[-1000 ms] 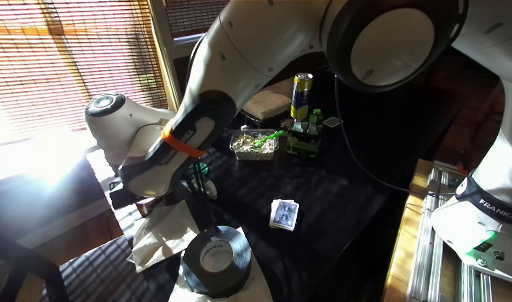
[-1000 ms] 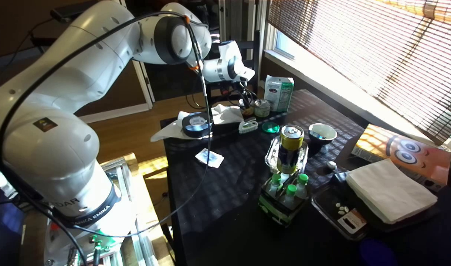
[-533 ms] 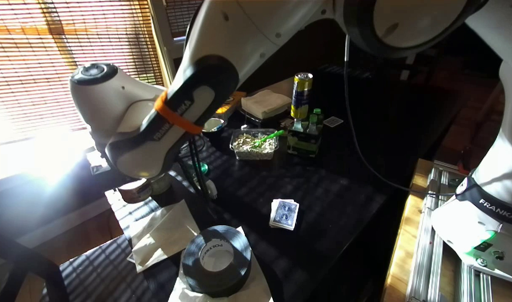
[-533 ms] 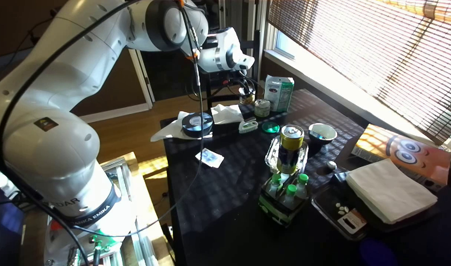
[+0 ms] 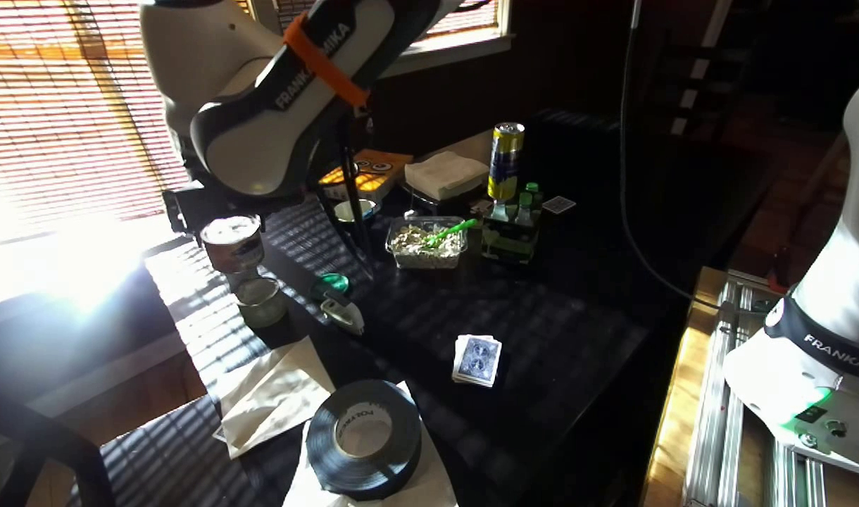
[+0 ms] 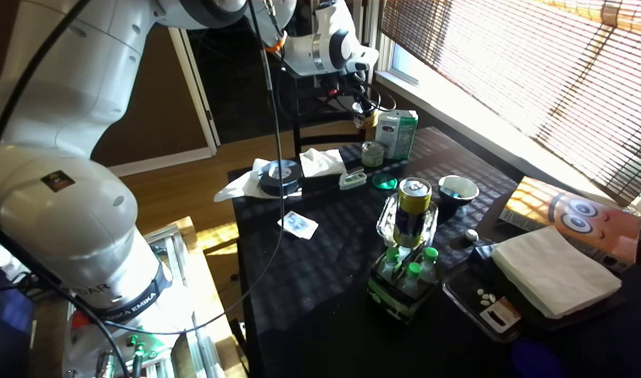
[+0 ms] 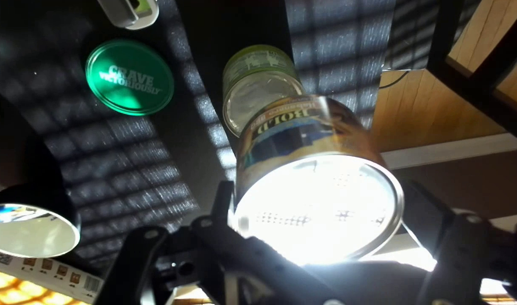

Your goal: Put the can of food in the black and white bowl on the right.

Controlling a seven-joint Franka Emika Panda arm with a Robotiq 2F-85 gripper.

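Note:
A short, wide food can with a brown, yellow and blue label shows in the wrist view (image 7: 305, 131) and in both exterior views (image 5: 232, 248) (image 6: 365, 116). My gripper (image 7: 320, 201) has its fingers on either side of the can and holds it in the air. The can's near end glares white. In an exterior view the gripper (image 5: 218, 215) is just above the can, near the window. The black bowl with a white inside stands on the table in both exterior views (image 5: 355, 211) (image 6: 458, 190), and at lower left in the wrist view (image 7: 31, 237). A small packet lies in it.
Below the can stands a short green-labelled jar (image 5: 260, 303), beside a white and green pouch (image 6: 396, 134). A green lid (image 6: 384, 181) and brush (image 6: 352, 179) lie nearby. Beyond are a salad container (image 5: 427, 243), orange box (image 6: 578, 215) and tall drink can (image 6: 414, 210) on a bottle carrier.
The arm has risen, carrying the can up from beside the jar to well above the table. It has also shifted slightly toward the window. The bowl has not moved.

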